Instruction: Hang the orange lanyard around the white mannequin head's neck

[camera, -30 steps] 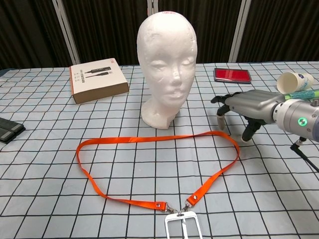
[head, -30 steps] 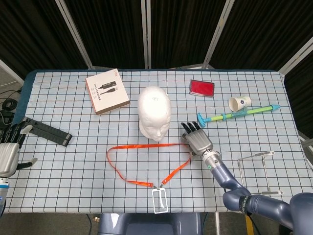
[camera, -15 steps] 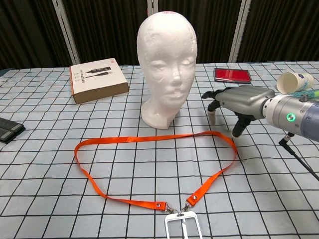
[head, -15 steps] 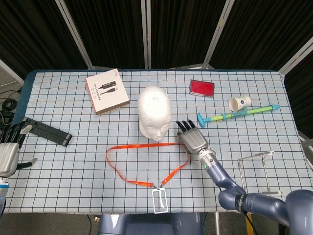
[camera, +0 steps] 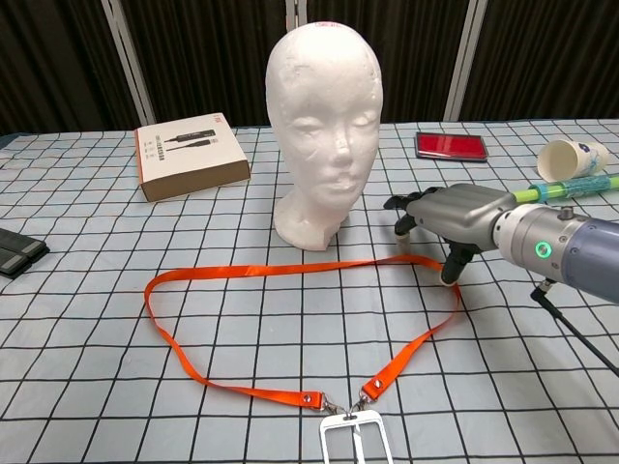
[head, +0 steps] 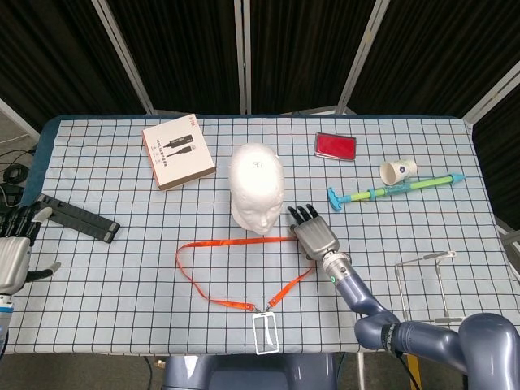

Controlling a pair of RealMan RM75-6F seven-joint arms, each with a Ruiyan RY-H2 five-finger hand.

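The white mannequin head (head: 257, 187) (camera: 324, 126) stands upright mid-table, facing me. In front of it the orange lanyard (head: 236, 241) (camera: 300, 267) lies flat in a wide loop, its clear badge holder (head: 266, 333) (camera: 353, 437) near the front edge. My right hand (head: 313, 234) (camera: 450, 215) is palm down with fingers spread over the loop's right end, just right of the head's base; its thumb comes down beside the strap, and it holds nothing. My left hand (head: 12, 252) is held open above the table's far left edge, seen only in the head view.
A brown-sided box (head: 178, 151) (camera: 191, 155) lies back left. A red case (head: 335, 146) (camera: 451, 145), a tipped paper cup (head: 398, 171) (camera: 573, 157) and a green-blue stick (head: 398, 189) (camera: 575, 186) lie back right. A black bar (head: 77, 218) lies left, a wire stand (head: 431, 284) right.
My right hand has moved left and lower, from right of the loop to over its right end near the head's base. The strap's right end shifted slightly left. The left hand has stayed still.
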